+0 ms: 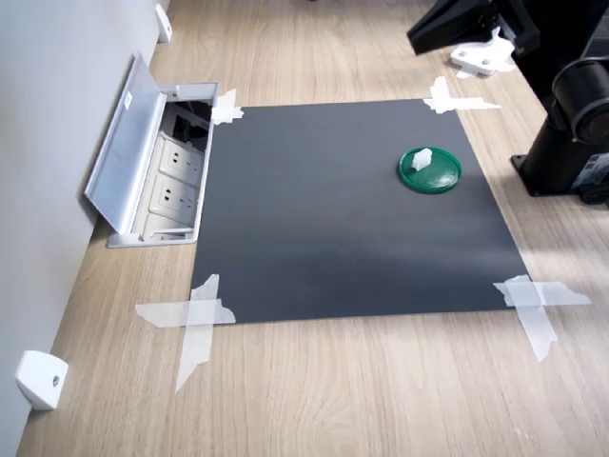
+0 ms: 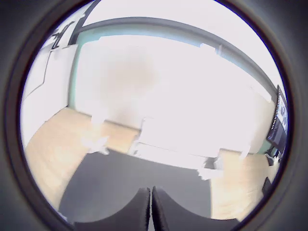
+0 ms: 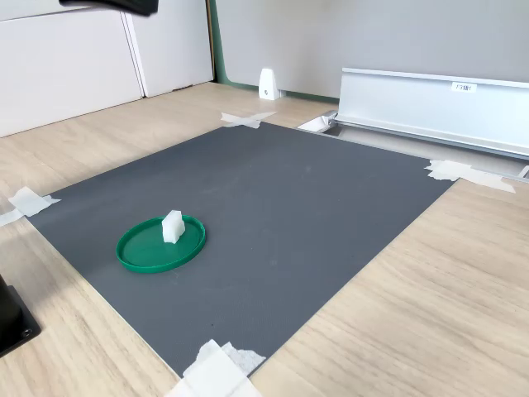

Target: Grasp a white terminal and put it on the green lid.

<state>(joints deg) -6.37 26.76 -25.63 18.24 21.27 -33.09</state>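
The green lid [image 1: 430, 171] [image 3: 157, 246] lies flat on the black mat [image 1: 343, 219] [image 3: 273, 198], towards the first exterior view's right. The white terminal [image 1: 422, 159] [image 3: 173, 227] stands on the lid, close to its rim. My gripper [image 2: 150, 209] is raised well above the table and away from the lid. It shows as a dark shape at the top right of the first exterior view [image 1: 428, 33] and at the top left of the second exterior view [image 3: 107, 5]. In the wrist view its two fingers meet with nothing between them.
White tape strips [image 1: 195, 319] hold the mat's corners to the wooden table. A floor socket box with its metal flap open [image 1: 157, 181] [image 3: 430, 103] borders the mat. White wedge blocks [image 1: 40, 379] [image 3: 268, 84] stand by the wall, another [image 1: 481, 59] near the black arm base [image 1: 571, 133].
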